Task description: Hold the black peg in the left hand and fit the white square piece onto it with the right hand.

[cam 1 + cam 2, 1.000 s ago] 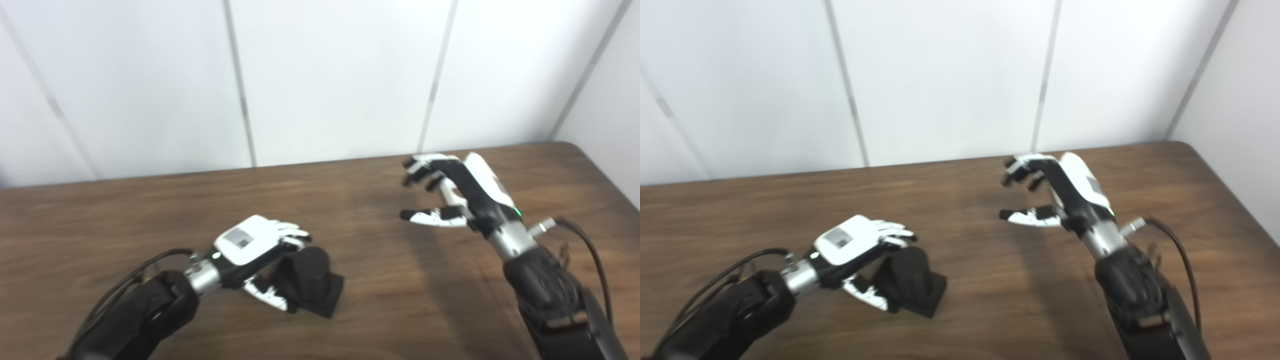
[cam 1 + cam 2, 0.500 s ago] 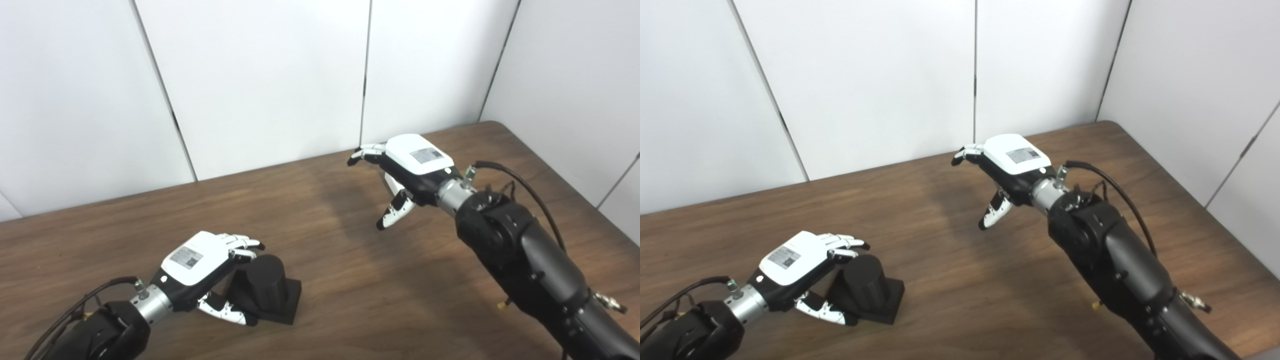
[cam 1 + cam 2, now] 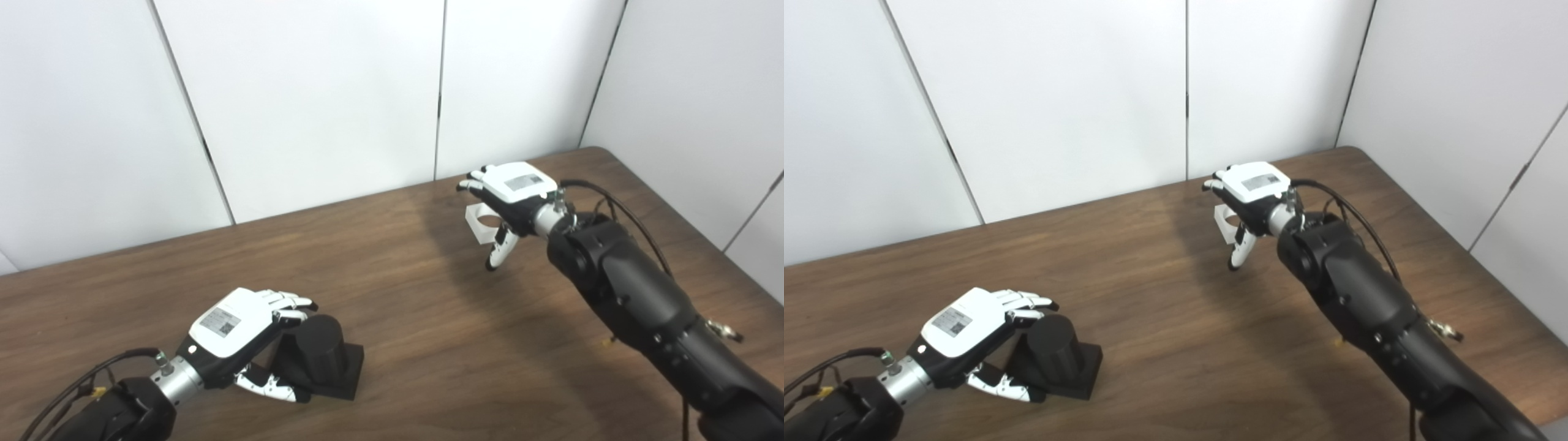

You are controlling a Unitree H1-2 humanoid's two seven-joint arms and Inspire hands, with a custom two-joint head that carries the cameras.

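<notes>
From the left eye view, our left hand (image 3: 236,324) curls loosely around the black peg (image 3: 315,355), which still sits on the table (image 3: 429,343); whether the fingers truly clamp it we cannot tell. Our right hand (image 3: 511,196) hovers with fingers apart over the white square piece (image 3: 481,220) just beneath its palm. We judge a hasty close could knock the piece away toward the wall.

From the right eye view, the white square piece (image 3: 1226,222) lies under the right hand (image 3: 1252,190), thumb hanging beside it. Open table lies between our hands; the table's rounded corner sits beyond the right wrist, so sliding outward risks a drop.
</notes>
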